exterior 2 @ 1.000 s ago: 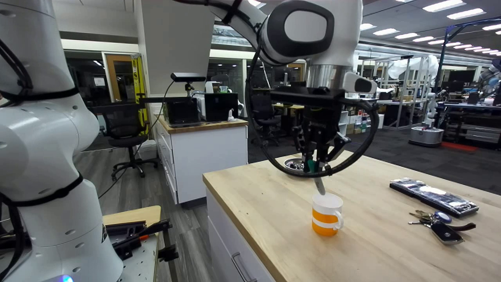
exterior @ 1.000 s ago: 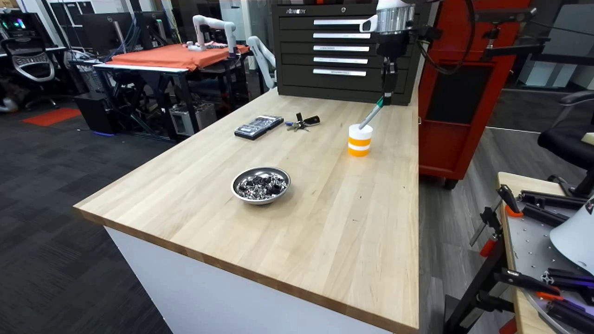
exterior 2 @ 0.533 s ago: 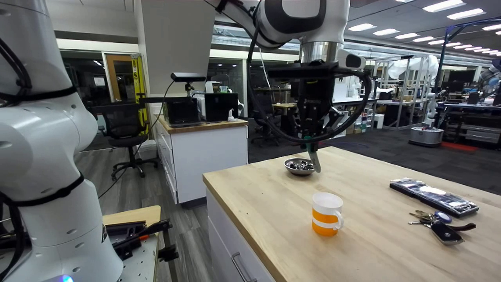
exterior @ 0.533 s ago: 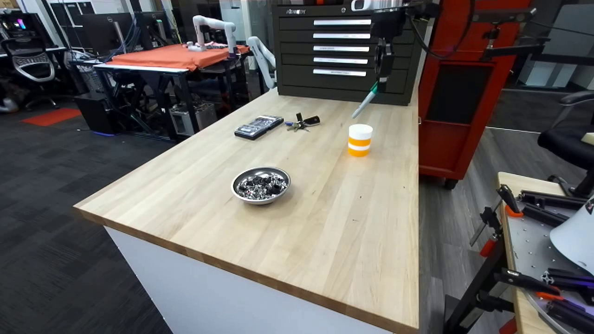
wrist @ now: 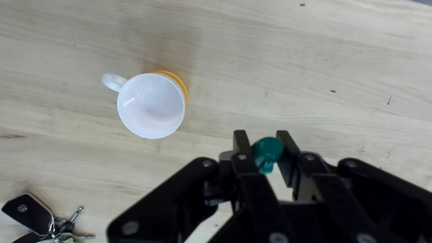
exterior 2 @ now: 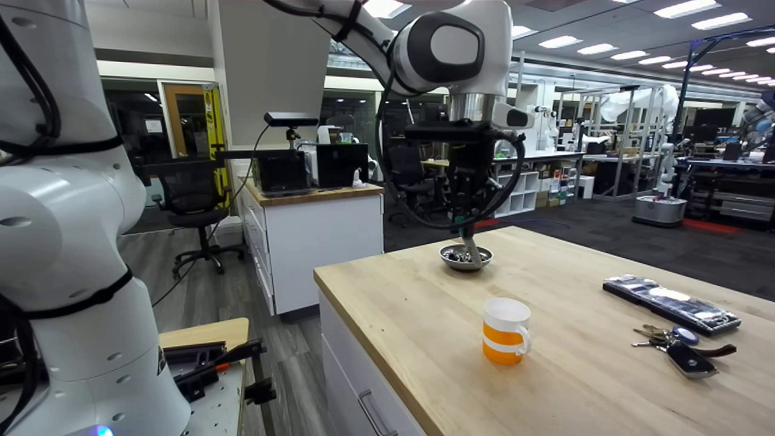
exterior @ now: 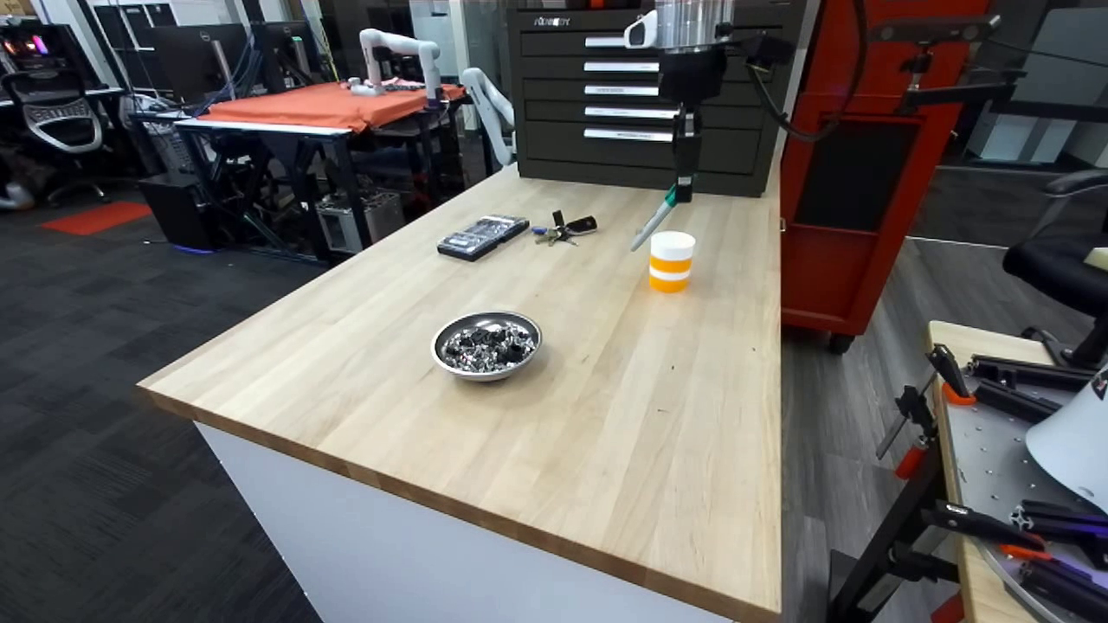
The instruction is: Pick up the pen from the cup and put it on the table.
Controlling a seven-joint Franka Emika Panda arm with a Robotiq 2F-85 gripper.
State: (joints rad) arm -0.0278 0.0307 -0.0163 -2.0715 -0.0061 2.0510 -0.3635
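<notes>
The pen is grey with a green cap. My gripper (exterior: pixel 682 190) is shut on the pen (exterior: pixel 653 223) near its cap and holds it tilted, tip down, beside the cup and above the table. The cup (exterior: pixel 671 261) is white with orange bands and stands upright on the table (exterior: pixel 606 433). In an exterior view the pen (exterior 2: pixel 473 251) overlaps the bowl, and the cup (exterior 2: pixel 506 333) stands nearer the camera. In the wrist view the green cap (wrist: pixel 268 150) sits between the fingers, and the cup (wrist: pixel 152 104) shows bare inside. The pen's lower part is hidden there.
A metal bowl (exterior: pixel 485 375) of small shiny parts stands on the table. A flat dark case (exterior 2: pixel 671 303) and a bunch of keys (exterior 2: pixel 690 360) lie on the table. A dark tool chest (exterior: pixel 640 160) stands at the table's end.
The pen's tip was at the cup's mouth one second ago. My gripper has lifted the pen out, moved it away from the cup and then lowered it again. The cup has not moved.
</notes>
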